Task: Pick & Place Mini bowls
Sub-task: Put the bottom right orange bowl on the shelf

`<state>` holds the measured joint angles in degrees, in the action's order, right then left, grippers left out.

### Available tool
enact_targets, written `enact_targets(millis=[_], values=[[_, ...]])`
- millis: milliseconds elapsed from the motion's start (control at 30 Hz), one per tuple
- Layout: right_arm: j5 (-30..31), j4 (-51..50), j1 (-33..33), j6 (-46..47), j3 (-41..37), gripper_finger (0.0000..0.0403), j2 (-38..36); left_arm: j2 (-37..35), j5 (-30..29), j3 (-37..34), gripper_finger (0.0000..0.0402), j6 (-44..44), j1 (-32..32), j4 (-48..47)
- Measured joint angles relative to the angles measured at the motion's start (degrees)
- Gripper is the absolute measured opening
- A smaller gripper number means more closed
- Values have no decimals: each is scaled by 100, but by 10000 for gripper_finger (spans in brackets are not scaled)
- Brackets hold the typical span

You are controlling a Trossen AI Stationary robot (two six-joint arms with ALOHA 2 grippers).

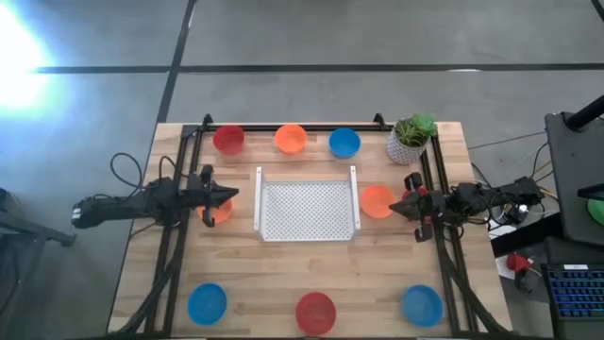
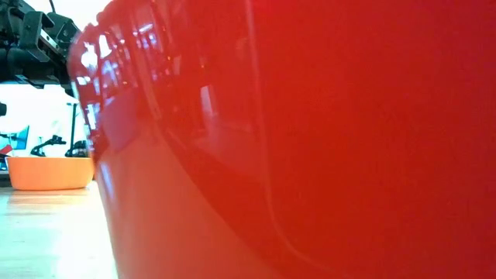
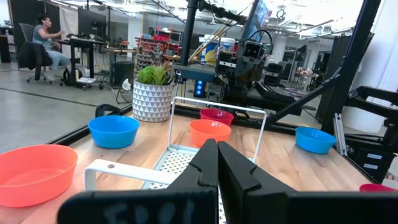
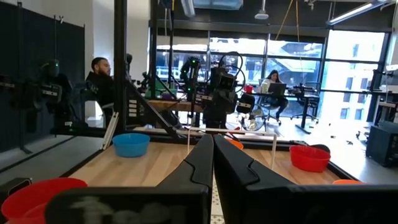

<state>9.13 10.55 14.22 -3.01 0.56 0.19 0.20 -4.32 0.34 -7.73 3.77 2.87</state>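
Observation:
Small red, orange and blue mini bowls stand upright on their bases around a white perforated tray. Red, orange and blue bowls line the far edge. Blue, red and blue bowls line the near edge. An orange bowl sits right of the tray. My left gripper hovers shut left of the tray, over another orange bowl. My right gripper hovers shut right of the tray, beside a partly hidden red bowl.
A green plant in a white pot stands at the far right corner. Black frame rails run along both table sides. The near red bowl fills the low view. People sit at desks in the room behind.

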Motion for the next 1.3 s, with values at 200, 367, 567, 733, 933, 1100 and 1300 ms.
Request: enact_targets(millis=[200, 367, 567, 733, 933, 1100, 1300], values=[[-10, -6, 1, -114, 0, 8, 97, -1, 0, 0, 0, 0, 0, 0], [-9, 312, 2, -231, -2, 8, 206, 0, 0, 0, 0, 0, 0, -2], [489, 1341, 2, -32, 94, 8, 210, 0, 0, 0, 0, 0, 0, -2], [1773, 870, 2, -109, 705, 8, 350, -2, 0, 0, 0, 0, 0, 0], [2668, -607, 2, 373, 1879, 8, 807, 0, 0, 0, 0, 0, 0, -2], [2766, -1919, 2, 616, 2806, 8, 1448, 0, 0, 0, 0, 0, 0, 0], [3160, -2530, -2, 1009, 3634, 8, 2239, -1, 0, 0, 0, 0, 0, 0]])
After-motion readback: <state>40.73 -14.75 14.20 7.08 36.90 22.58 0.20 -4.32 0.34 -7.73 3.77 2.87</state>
